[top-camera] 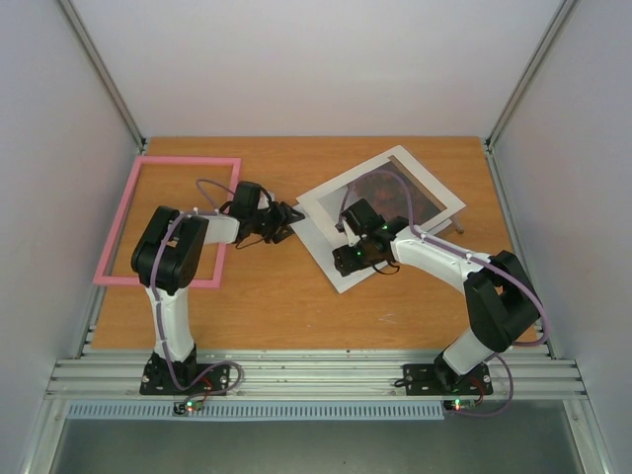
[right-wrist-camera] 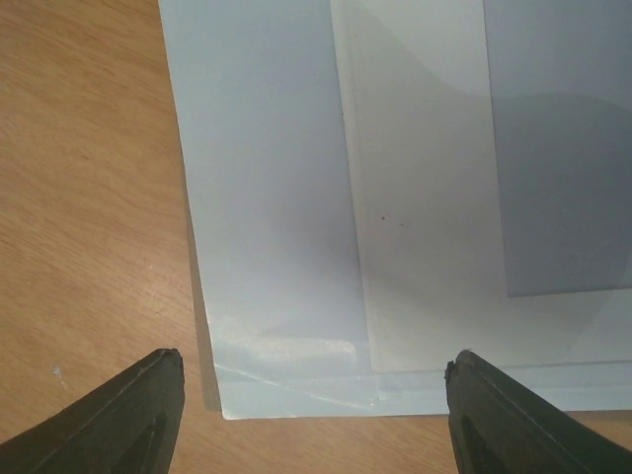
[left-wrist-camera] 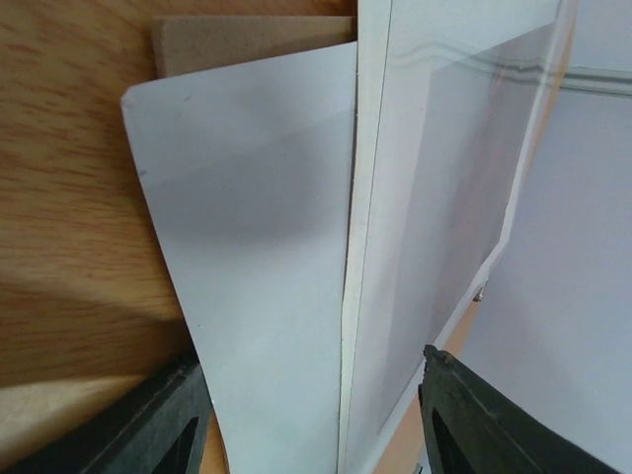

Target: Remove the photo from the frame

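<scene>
The pink frame (top-camera: 188, 160) lies empty on the table at the left. Right of it sits a tilted stack: a white mat (top-camera: 346, 178) with the dark reddish photo (top-camera: 390, 193) showing in its window, over a larger white sheet (top-camera: 326, 252). My left gripper (top-camera: 289, 218) is at the stack's left corner. In its wrist view it stands open (left-wrist-camera: 311, 360), its fingers astride the white sheet (left-wrist-camera: 257, 227) and the mat's edge (left-wrist-camera: 370, 148). My right gripper (top-camera: 347, 265) hovers open (right-wrist-camera: 314, 355) over the sheet's near corner (right-wrist-camera: 267, 197).
A brown backing board (left-wrist-camera: 247, 41) pokes out beyond the white sheet. A clear pane (left-wrist-camera: 454, 168) lies over the mat. Grey walls close the table on three sides, and a metal rail (top-camera: 316, 375) runs along the near edge.
</scene>
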`<state>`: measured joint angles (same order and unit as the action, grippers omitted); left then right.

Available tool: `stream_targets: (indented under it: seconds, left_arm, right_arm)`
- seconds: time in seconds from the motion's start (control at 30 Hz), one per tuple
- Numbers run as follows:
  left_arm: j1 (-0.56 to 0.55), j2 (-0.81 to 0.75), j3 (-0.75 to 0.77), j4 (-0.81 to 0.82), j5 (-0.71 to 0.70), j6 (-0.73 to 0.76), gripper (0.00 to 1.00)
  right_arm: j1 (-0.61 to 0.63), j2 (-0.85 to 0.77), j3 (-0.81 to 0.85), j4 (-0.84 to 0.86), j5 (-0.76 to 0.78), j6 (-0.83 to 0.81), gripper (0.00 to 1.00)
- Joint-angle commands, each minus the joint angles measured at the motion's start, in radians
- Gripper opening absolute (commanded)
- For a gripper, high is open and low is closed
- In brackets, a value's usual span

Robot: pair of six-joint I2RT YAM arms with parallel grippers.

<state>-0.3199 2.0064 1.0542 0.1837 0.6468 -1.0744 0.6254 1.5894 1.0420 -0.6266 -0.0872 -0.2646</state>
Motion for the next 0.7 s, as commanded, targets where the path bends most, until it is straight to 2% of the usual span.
stream_targets:
  seconds: [0.0,0.3,0.67]
  left_arm:
    - [0.000,0.020,-0.044,0.071,-0.040,0.001,0.57]
    - [-0.001,-0.013,-0.052,0.128,-0.040,0.042,0.51]
    - [-0.017,-0.093,-0.057,0.053,-0.102,0.117,0.46]
  right_arm:
    - [-0.009,-0.022,0.000,0.015,-0.015,0.001,0.74]
    - [-0.010,-0.011,0.006,0.016,-0.026,-0.001,0.74]
    - [-0.012,-0.001,0.009,0.011,-0.026,-0.002,0.74]
